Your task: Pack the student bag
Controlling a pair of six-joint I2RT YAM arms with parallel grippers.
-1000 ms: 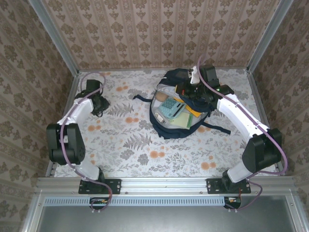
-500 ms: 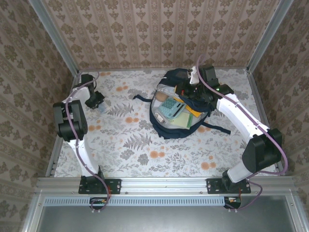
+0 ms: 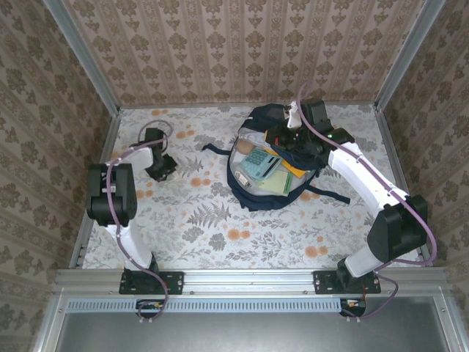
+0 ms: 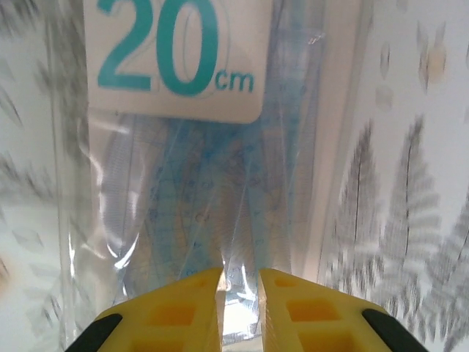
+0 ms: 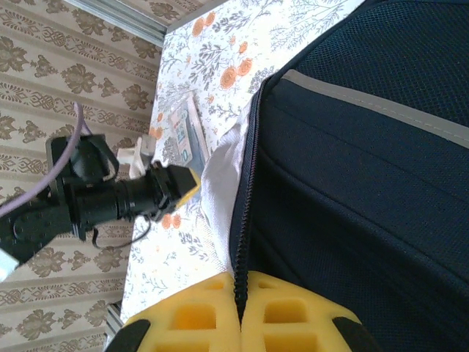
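Observation:
The student bag (image 3: 253, 194), dark navy, lies open at the back right of the table with a teal calculator (image 3: 256, 164) and a yellow-green notebook (image 3: 275, 182) inside. My right gripper (image 5: 239, 293) is shut on the bag's zipper edge (image 5: 245, 213), holding the opening up; it sits at the bag's far rim (image 3: 282, 136). My left gripper (image 4: 240, 282) is shut on the near end of a clear plastic ruler pack (image 4: 212, 183) with a "20 cm" label (image 4: 176, 59). That gripper (image 3: 162, 166) hangs low over the table, left of the bag.
Patterned walls with metal posts close in the table on the left, back and right. A bag strap (image 3: 216, 149) trails left from the bag and another strap (image 3: 330, 195) lies to its right. Flowered tablecloth (image 3: 220, 227) stretches in front of the bag.
The left arm has moved its elbow slightly away from the left wall, and its gripper has shifted right and nearer, closing a little on the ruler pack. The right arm has not moved.

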